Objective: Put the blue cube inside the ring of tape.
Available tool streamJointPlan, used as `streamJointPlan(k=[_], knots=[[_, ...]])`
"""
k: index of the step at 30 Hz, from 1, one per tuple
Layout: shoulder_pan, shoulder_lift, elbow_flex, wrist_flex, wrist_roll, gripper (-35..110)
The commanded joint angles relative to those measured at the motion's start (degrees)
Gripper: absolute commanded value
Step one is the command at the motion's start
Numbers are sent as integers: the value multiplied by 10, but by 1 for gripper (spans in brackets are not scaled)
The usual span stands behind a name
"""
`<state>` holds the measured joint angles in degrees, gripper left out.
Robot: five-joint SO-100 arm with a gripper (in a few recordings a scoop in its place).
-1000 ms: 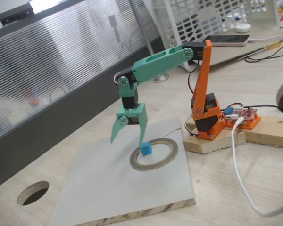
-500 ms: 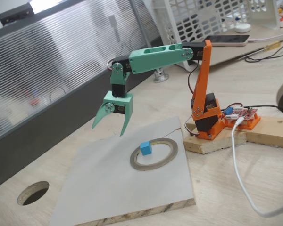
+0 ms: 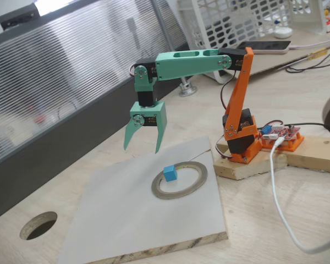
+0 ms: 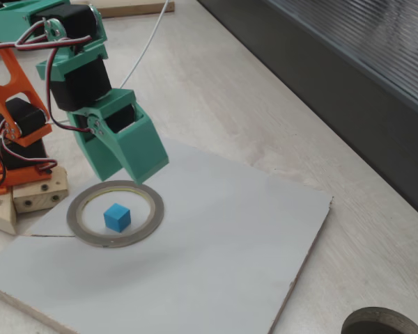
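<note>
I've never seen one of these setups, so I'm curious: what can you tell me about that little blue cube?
The blue cube is a tiny, bright sky-blue block with plain, matte faces, possibly plastic or foam. It sits flat on the pale grey board, inside the ring of tape, nearer one side of the hoop in both fixed views. Whether it touches the tape is unclear. The green gripper hangs open above and apart from it, holding nothing.

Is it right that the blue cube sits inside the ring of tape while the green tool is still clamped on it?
Not quite. The blue cube does sit inside the ring of tape, but the tool hangs open above it, empty, as both fixed views show.
</note>
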<state>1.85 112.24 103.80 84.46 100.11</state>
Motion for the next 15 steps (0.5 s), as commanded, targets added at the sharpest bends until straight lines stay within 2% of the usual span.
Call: streamJointPlan(k=[1, 11, 15], knots=[[3, 25, -12, 11, 9, 35], [3, 25, -12, 11, 6, 5], [3, 25, -12, 15, 6, 1]])
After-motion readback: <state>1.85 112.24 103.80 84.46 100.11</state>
